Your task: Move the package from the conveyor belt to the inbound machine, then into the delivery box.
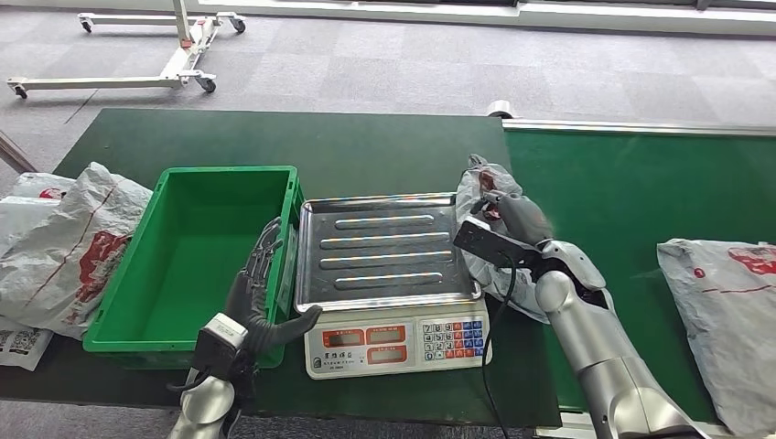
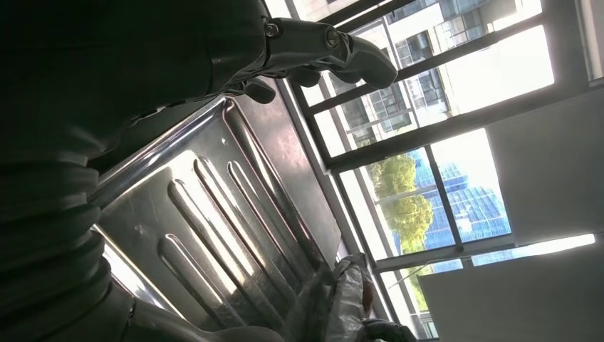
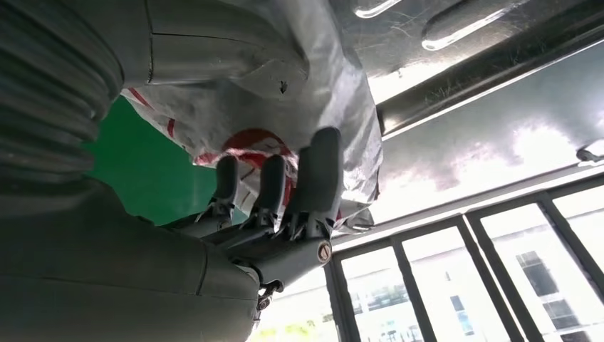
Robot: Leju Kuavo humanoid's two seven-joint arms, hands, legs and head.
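1. My right robot hand [image 1: 512, 215] is wrapped around the package [image 1: 480, 197], a crinkled grey plastic mailer with red print; in the right wrist view my fingers [image 3: 313, 178] press into its wrap.
2. The package sits at the right edge of the scale tray [image 1: 384, 247], between the conveyor belt [image 1: 631, 192] and the inbound machine [image 1: 393, 343].
3. I judge this the transfer onto the scale, not yet finished.
4. My left robot hand [image 1: 261, 293] is spread and holds nothing, beside the green delivery box [image 1: 197, 247] on the desk [image 1: 366, 146].
5. Next I should carry the package left and set it flat on the tray, well inside its rim.
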